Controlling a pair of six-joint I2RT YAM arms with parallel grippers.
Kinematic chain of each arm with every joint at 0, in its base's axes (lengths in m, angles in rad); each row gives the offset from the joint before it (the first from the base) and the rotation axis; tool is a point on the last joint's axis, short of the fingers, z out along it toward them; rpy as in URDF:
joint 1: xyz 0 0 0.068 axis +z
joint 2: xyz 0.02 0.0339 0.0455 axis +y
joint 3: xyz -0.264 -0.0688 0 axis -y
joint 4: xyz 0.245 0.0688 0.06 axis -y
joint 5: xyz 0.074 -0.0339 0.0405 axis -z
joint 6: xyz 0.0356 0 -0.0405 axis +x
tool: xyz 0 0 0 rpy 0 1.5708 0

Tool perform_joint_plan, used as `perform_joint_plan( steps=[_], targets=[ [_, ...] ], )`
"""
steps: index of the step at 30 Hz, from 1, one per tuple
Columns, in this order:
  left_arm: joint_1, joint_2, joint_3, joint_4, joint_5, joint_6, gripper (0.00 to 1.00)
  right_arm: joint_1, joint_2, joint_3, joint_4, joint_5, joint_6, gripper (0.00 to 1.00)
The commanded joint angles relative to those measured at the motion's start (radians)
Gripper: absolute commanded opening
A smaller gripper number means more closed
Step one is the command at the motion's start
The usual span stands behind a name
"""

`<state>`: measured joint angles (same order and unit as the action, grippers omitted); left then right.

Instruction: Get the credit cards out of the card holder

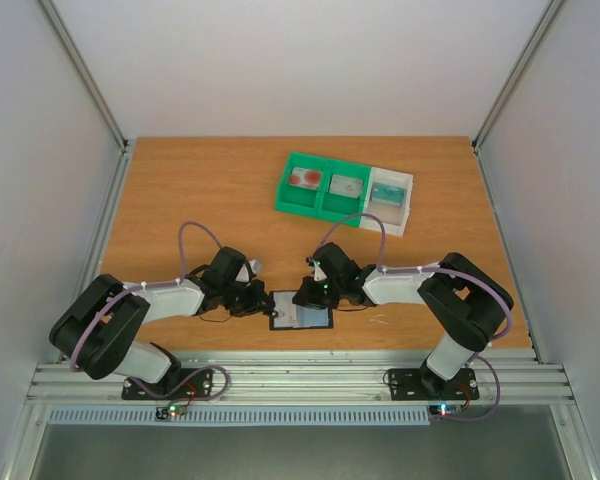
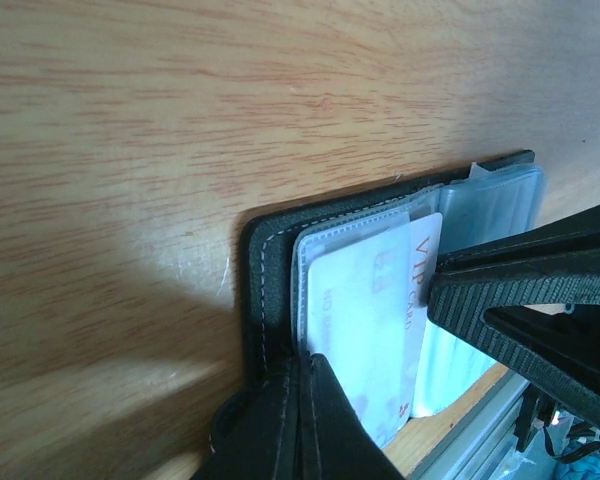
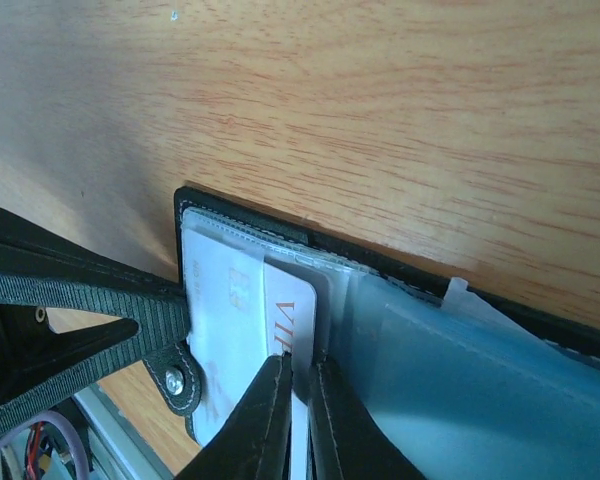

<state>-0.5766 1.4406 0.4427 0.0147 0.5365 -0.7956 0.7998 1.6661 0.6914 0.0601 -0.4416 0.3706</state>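
Card holder (image 1: 302, 317) lies open and flat on the worktop (image 1: 200, 190), close to the near edge and between the two arms. Its black cover faces down and its clear, blue-grey sleeves (image 3: 460, 370) face up. One whitish card (image 2: 365, 320) with red "VIP" lettering sits in a sleeve, part of it sticking out past the sleeve's mouth.

The right hand (image 3: 298, 400) has its fingers drawn almost together, pinching the exposed edge of that whitish card. The left hand (image 2: 305, 400) is closed with no visible gap, clamped on the black edge of the card holder at the side away from the right hand.

Well apart from this, toward the far right of the worktop, stands a green tray (image 1: 282, 190) with a white tray (image 1: 388, 222) touching its right side. The green tray's left compartment holds a red-marked card (image 1: 306, 179), and the next compartment holds a greyish card (image 1: 346, 185). A teal card (image 1: 386, 190) lies in the white tray.
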Motion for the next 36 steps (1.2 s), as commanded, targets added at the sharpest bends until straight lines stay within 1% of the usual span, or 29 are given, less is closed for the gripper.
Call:
perform_joint_plan(
  steps=[1, 3, 6, 9, 13, 22, 35, 36],
  targets=[
    [-0.008, 0.029, -0.032, 0.000, -0.055, 0.018, 0.02, 0.007, -0.032, -0.018, 0.133, -0.042, 0.037, 0.04],
    [-0.009, 0.026, -0.033, -0.003, -0.054, 0.018, 0.02, 0.006, -0.033, -0.027, 0.147, -0.043, 0.044, 0.01],
    [-0.008, 0.022, -0.030, -0.010, -0.058, 0.022, 0.01, 0.001, -0.045, -0.035, 0.128, -0.023, 0.037, 0.01],
    [-0.008, 0.019, -0.026, -0.053, -0.067, 0.033, 0.01, -0.007, -0.062, -0.045, 0.114, -0.006, 0.020, 0.01],
    [-0.008, 0.020, -0.030, -0.053, -0.073, 0.038, 0.02, -0.020, -0.073, -0.056, 0.095, 0.004, 0.001, 0.01],
    [-0.008, 0.045, -0.032, -0.031, -0.067, 0.036, 0.02, -0.048, -0.073, -0.081, 0.087, -0.003, -0.012, 0.01],
    [-0.008, 0.032, -0.040, -0.030, -0.066, 0.030, 0.02, -0.082, -0.072, -0.096, 0.088, -0.032, -0.024, 0.01],
    [-0.008, 0.031, -0.040, -0.031, -0.067, 0.031, 0.02, -0.082, -0.066, -0.092, 0.090, -0.048, -0.026, 0.03]
  ],
)
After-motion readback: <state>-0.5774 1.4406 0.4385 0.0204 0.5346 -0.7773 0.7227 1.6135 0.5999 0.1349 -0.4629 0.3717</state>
